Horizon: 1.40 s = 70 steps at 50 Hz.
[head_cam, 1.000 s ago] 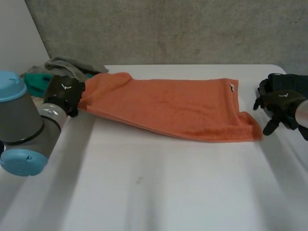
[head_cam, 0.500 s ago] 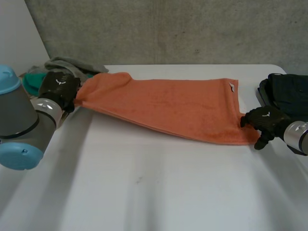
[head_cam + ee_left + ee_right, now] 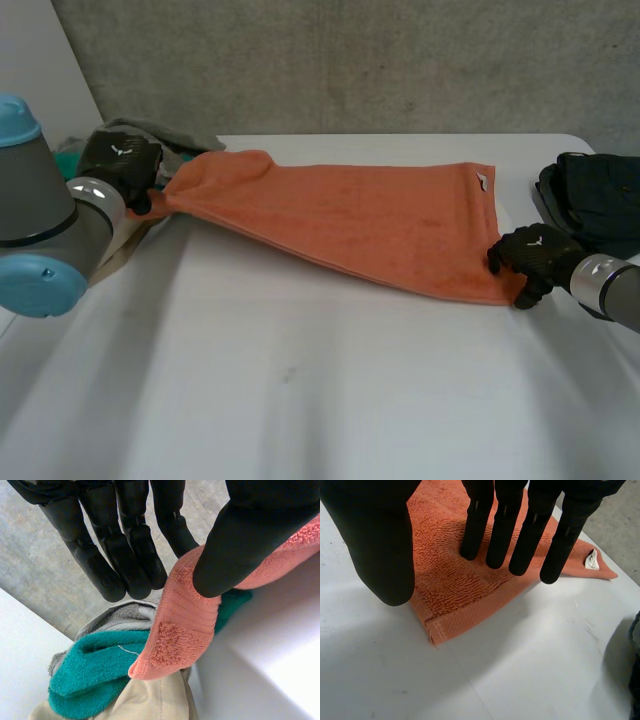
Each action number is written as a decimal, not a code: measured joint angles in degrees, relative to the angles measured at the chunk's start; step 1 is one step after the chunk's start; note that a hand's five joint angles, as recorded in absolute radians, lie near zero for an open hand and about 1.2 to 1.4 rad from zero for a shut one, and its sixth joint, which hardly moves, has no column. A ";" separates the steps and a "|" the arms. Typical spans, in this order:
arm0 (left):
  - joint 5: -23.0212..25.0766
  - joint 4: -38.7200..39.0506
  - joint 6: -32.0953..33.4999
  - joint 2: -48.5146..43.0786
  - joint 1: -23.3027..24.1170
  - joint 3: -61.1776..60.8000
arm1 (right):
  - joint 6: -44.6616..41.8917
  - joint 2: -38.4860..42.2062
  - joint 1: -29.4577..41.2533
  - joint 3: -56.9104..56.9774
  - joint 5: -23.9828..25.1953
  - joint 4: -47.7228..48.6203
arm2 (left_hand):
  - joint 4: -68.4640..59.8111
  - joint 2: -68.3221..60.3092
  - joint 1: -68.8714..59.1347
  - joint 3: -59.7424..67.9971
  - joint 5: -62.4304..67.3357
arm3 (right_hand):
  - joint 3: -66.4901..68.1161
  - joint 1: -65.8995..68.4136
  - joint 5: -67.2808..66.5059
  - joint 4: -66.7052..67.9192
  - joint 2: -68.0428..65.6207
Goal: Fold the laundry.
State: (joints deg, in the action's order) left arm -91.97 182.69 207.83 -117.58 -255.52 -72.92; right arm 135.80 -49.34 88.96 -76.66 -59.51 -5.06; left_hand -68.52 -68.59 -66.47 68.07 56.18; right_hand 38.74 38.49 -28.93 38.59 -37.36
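Nearest to us is the front of the white table (image 3: 300, 400), and on its right side we find the right hand (image 3: 533, 256) at the near right corner of the orange terry towel (image 3: 370, 220). In its wrist view we see its fingers (image 3: 502, 530) straight and side by side over the hemmed corner, with the thumb (image 3: 375, 540) held well apart from them, so the hand is spread and not gripping. Whether the fingertips touch the cloth we cannot tell. The towel lies stretched across the middle of the table, slanting from that corner away to the far left, with a small white label (image 3: 483, 181) at its far right corner. At the far left end the left hand (image 3: 115, 162) pinches the towel's corner, the thumb pressing the orange cloth against the fingers. The corner's tip hangs above a heap of a teal terry cloth (image 3: 90, 670), a grey cloth (image 3: 117, 620) and a beige cloth (image 3: 155, 700). At the far right lies a black garment (image 3: 600, 195), apart from the towel, and behind everything we see a grey concrete wall (image 3: 350, 60)
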 measured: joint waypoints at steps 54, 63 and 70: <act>-3.08 -17.41 20.16 2.02 3.87 -3.75 | -13.79 -10.58 -2.88 5.33 -10.36 -30.01 | 0.00 0.00 0.00 0.00 0.00 | 29.37 23.54 -29.35 29.90 -29.69; -8.21 -10.96 19.94 -16.43 7.46 20.35 | -4.16 -2.24 2.49 12.29 -15.50 -7.30 | -0.01 0.00 0.00 0.00 0.00 | 29.37 23.54 -29.64 29.91 -29.69; -11.30 -10.79 21.58 -29.03 8.41 38.55 | -3.21 6.08 5.40 19.56 -19.23 3.87 | -0.02 0.00 0.00 0.00 0.00 | 29.37 24.31 -29.74 29.91 -29.69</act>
State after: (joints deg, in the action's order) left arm -103.27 171.90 229.41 -146.60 -247.12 -34.37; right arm 132.60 -43.25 94.36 -57.10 -78.75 -1.19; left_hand -68.54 -68.59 -66.47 68.07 56.18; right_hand 68.10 62.80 -58.67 68.50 -67.05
